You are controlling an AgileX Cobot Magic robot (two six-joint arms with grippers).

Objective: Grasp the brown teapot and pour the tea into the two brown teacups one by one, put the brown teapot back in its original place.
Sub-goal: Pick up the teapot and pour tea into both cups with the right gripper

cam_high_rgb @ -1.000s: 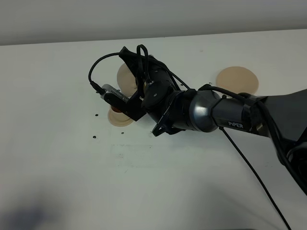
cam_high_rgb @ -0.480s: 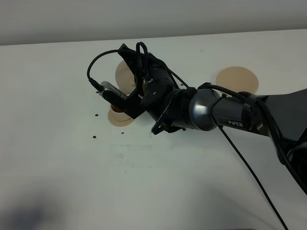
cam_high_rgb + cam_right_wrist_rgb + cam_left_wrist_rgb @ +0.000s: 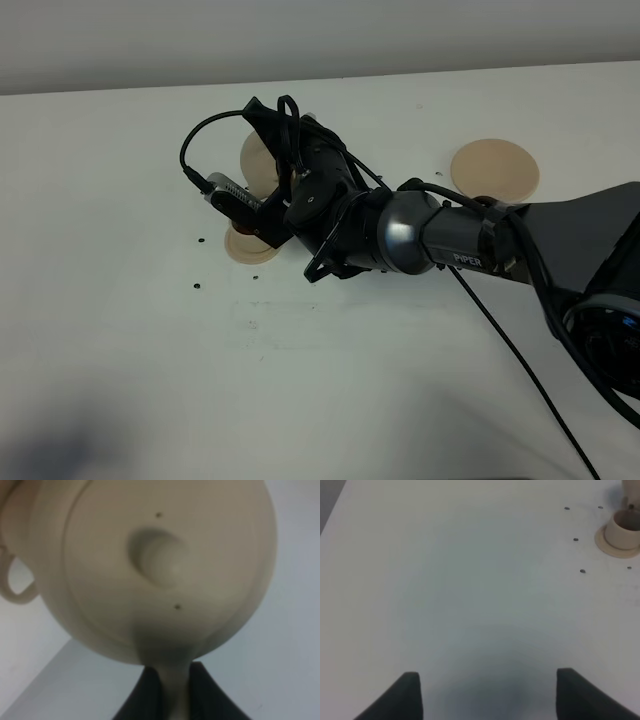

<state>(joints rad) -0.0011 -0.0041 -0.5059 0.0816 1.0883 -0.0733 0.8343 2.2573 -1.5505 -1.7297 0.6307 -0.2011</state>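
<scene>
At right wrist, right tool [image 3: 172,692] pinches brown teapot [image 3: 160,565] handle, hidden overhead; left tool [image 3: 489,692] spread.

White table [image 3: 120,380], small dark specks [image 3: 197,286]

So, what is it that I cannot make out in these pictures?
Right wrist view: the brown teapot fills the blurred picture; its spout and any tea are hidden.
Left wrist view: the edge cuts off the thing beside the teacup.
Exterior high view: the right arm covers the spout and most of both teacups.
</scene>
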